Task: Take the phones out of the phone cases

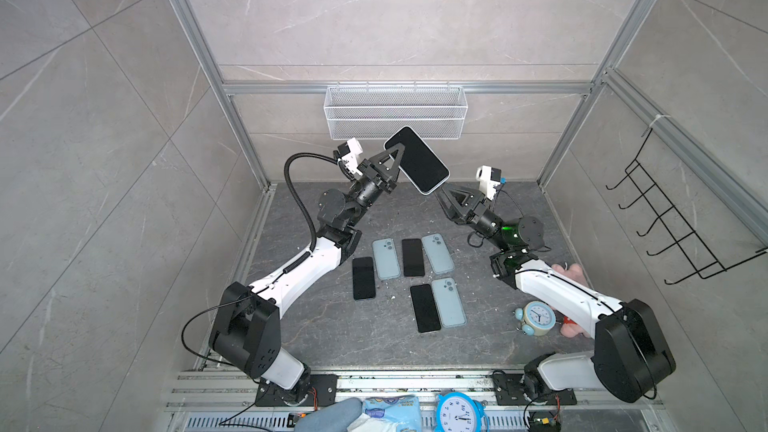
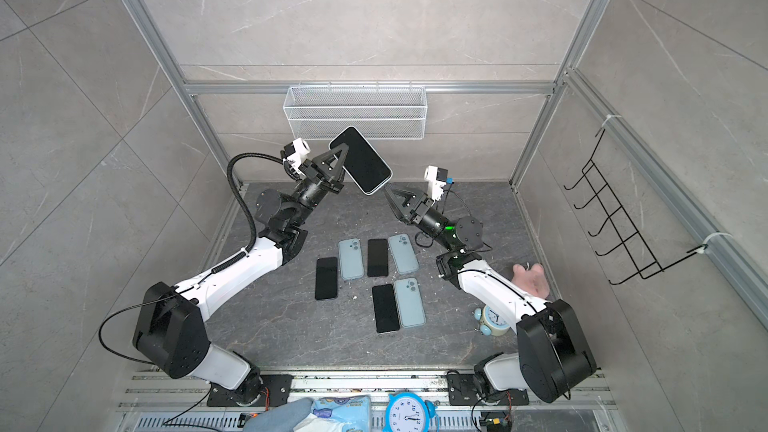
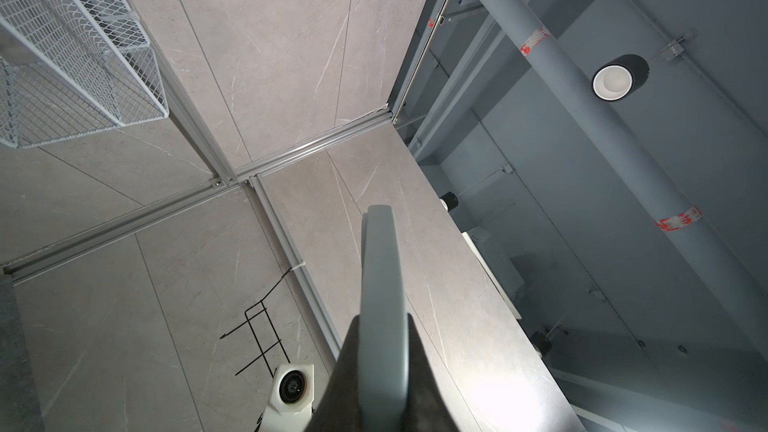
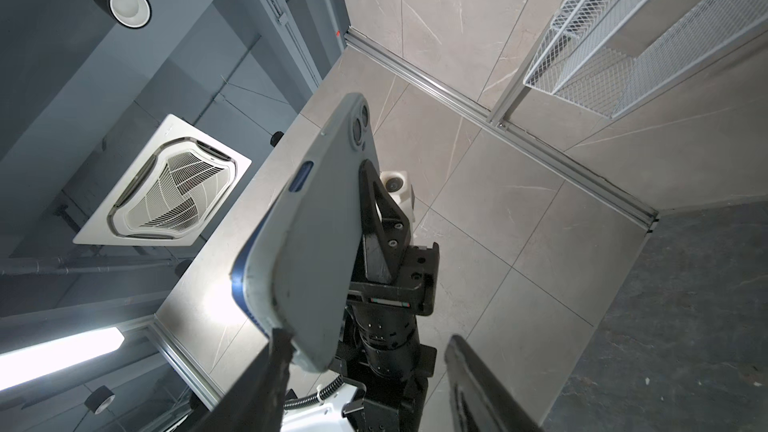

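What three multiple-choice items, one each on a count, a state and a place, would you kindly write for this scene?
1. How many black-screened phones lie face-up on the table? A two; B three; C five.
2. The right hand is: A open; B shut on a table phone; C out of sight.
3. The phone in its case is: A on the table; B in the right hand; C in the air, in the left hand.
Key: 1 B, three black screens show there; 2 A, its fingers stand apart in the right wrist view; 3 C, the left hand grips its edge.
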You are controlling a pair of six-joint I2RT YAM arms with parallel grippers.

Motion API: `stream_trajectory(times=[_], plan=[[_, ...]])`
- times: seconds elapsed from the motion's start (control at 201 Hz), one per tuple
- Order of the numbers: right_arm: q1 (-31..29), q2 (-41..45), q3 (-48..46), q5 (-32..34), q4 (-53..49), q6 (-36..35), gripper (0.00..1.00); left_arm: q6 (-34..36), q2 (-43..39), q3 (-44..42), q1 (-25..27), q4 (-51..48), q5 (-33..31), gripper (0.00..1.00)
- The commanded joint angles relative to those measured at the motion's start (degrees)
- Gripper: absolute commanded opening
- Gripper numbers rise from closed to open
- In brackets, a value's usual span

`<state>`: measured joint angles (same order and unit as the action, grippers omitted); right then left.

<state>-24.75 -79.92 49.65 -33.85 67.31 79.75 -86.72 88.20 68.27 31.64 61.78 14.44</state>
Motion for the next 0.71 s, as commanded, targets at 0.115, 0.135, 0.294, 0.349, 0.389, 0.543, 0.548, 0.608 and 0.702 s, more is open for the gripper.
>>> stream_trajectory(times=[0.115, 0.135, 0.294, 0.349, 0.389, 0.543, 0.548, 0.608, 0.702], plan=[[-0.9, 0.7, 1.8, -1.4, -0.1, -1.9, 0.61, -0.3, -0.1, 0.6, 0.8, 5.6, -1.7, 0.0], [-1.0, 0.7, 1.8, -1.3, 0.2, -1.9, 0.61, -0.3, -0.1, 0.5, 0.9, 5.7, -1.8, 0.0], [-1.2, 1.0, 1.6, -1.4, -0.4, -2.3, 0.61, -0.5, 0.2, 0.3, 0.9, 6.2, -2.1, 0.0], [-1.2, 1.0, 1.5, -1.3, -1.0, -2.4, 0.6, -0.7, 0.4, 0.3, 0.8, 6.7, -2.1, 0.0], [-1.2, 0.8, 1.3, -1.0, -1.1, -2.4, 0.6, -0.6, 0.4, 0.3, 0.8, 6.9, -2.0, 0.0], [-1.2, -0.3, 1.7, -0.6, 0.8, -1.2, 0.6, -0.4, 0.4, -0.1, 1.0, 6.9, -1.8, 0.0], [-1.2, -0.3, 1.7, -0.6, 0.8, -1.2, 0.6, -0.4, 0.4, -0.1, 1.0, 6.9, -1.8, 0.0], [-1.3, -0.4, 1.9, -0.6, 0.8, -1.1, 0.6, -0.2, 0.4, -0.1, 1.1, 6.9, -1.8, 0.0], [-1.4, -0.2, 2.0, -0.6, 0.6, -1.4, 0.6, -0.2, 0.5, -0.5, 1.1, 6.9, -2.0, 0.0]])
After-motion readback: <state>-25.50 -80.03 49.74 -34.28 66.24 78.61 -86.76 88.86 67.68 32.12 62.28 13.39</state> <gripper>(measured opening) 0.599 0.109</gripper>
